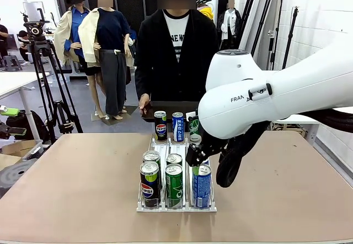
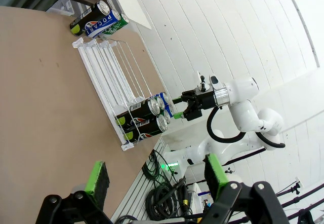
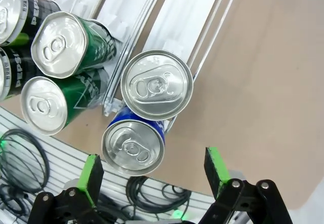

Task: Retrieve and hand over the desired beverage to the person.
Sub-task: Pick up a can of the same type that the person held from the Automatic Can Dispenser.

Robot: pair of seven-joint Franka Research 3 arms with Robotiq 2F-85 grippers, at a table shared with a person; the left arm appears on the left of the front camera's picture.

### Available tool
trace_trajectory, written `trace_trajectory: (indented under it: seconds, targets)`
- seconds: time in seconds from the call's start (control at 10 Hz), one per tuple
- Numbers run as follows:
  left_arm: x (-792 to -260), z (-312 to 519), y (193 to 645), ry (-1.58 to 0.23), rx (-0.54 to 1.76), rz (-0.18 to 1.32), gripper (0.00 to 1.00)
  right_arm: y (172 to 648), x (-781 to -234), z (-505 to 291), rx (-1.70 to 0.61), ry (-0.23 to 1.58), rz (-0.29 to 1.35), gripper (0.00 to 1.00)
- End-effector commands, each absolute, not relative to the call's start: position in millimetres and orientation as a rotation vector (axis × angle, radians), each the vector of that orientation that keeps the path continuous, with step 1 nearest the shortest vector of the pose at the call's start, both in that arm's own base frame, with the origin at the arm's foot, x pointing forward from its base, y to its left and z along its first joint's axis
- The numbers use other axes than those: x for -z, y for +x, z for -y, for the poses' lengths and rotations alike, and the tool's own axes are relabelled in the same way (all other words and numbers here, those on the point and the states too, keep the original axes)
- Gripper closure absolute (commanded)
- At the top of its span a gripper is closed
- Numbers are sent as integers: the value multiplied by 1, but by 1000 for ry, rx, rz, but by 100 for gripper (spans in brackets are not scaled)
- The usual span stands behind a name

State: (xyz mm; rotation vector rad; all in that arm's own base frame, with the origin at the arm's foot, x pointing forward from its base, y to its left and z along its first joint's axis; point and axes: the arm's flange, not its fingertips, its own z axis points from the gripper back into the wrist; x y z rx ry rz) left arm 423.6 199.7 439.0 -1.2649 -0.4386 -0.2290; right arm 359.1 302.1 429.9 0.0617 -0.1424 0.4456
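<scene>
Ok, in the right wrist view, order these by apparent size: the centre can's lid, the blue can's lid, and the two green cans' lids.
1. Centre can's lid, clearly largest, perhaps just nearer the camera.
2. Blue can's lid and upper green can's lid: too alike to rank.
3. Lower green can's lid, slightly smaller.

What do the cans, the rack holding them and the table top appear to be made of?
Cans: metal, probably aluminium; bright silver lids with pull tabs, glossy printed sides. Rack: seemingly white plastic with thin wire rails. Table top: matte brown board, perhaps laminate; smooth, no grain visible.
</scene>
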Motion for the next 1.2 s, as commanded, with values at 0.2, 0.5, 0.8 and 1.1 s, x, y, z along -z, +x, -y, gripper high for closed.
trace_trajectory:
  seconds: [0.2, 0.5, 0.8, 1.1]
  targets:
    - [-440, -201, 423, -1259, 230, 439, 0, 361, -413, -307, -439, 45, 151, 0]
    - [-440, -201, 423, -1259, 230, 439, 0, 369, -406, -311, -450, 46, 161, 0]
    - [-440, -201, 423, -1259, 230, 439, 0, 371, -395, -314, -451, 38, 140, 0]
    - [-440, -201, 423, -1259, 230, 439, 0, 371, -390, -317, -469, 26, 135, 0]
